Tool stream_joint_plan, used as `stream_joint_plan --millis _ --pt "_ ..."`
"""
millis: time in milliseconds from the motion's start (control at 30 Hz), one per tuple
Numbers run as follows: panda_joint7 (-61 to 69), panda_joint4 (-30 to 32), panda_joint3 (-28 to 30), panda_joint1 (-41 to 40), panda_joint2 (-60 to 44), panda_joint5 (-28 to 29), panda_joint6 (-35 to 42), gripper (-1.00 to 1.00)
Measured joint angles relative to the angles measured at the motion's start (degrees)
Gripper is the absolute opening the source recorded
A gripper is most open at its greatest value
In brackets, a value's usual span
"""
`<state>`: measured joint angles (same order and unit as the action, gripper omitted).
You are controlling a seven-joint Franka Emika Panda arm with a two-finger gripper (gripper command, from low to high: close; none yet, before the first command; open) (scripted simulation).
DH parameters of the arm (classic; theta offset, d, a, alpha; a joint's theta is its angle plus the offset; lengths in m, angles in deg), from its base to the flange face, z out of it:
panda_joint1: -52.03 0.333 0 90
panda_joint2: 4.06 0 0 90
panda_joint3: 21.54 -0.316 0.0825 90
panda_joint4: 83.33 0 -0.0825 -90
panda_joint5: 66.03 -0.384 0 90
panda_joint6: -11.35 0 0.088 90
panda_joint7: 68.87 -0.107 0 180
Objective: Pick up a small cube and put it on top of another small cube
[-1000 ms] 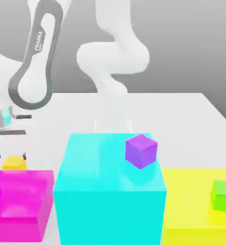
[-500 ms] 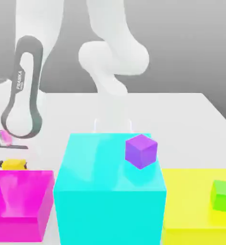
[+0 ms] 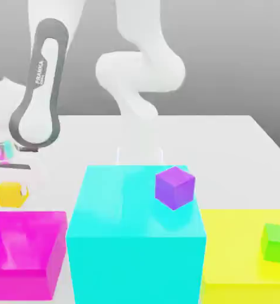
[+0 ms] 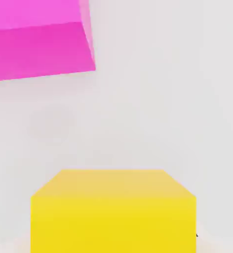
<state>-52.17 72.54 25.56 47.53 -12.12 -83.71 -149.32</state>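
The small yellow-orange cube [image 3: 10, 196] hangs just above the white table at the exterior view's left, behind the magenta block [image 3: 26, 249]. My gripper [image 3: 12, 190] comes down on it from above and is shut on it. In the hand view the same cube [image 4: 113, 212] sits close under the camera, with the magenta block [image 4: 39, 39] beyond it. The small green cube [image 3: 277, 242] rests on the large flat yellow block [image 3: 237, 267] at the exterior view's right, far from my gripper.
A tall cyan block [image 3: 136, 237] stands between the magenta and yellow blocks, with a small purple cube [image 3: 174, 187] on its top. The arm's white base [image 3: 139, 89] rises behind it. Bare white table [image 3: 225, 154] lies at the back right.
My gripper went from open to shut on the yellow-orange cube. The cube has since risen a little off the table and shifted slightly toward the exterior view's left.
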Motion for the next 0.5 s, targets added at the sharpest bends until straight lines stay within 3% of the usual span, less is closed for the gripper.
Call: stream_joint_plan --millis 333,500 --pt "0.3 -14.5 -3.1 8.9 3.4 13.0 13.5 -1.00" --pt "4.7 -22.2 -8.8 20.5 4.7 19.7 20.6 -1.00"
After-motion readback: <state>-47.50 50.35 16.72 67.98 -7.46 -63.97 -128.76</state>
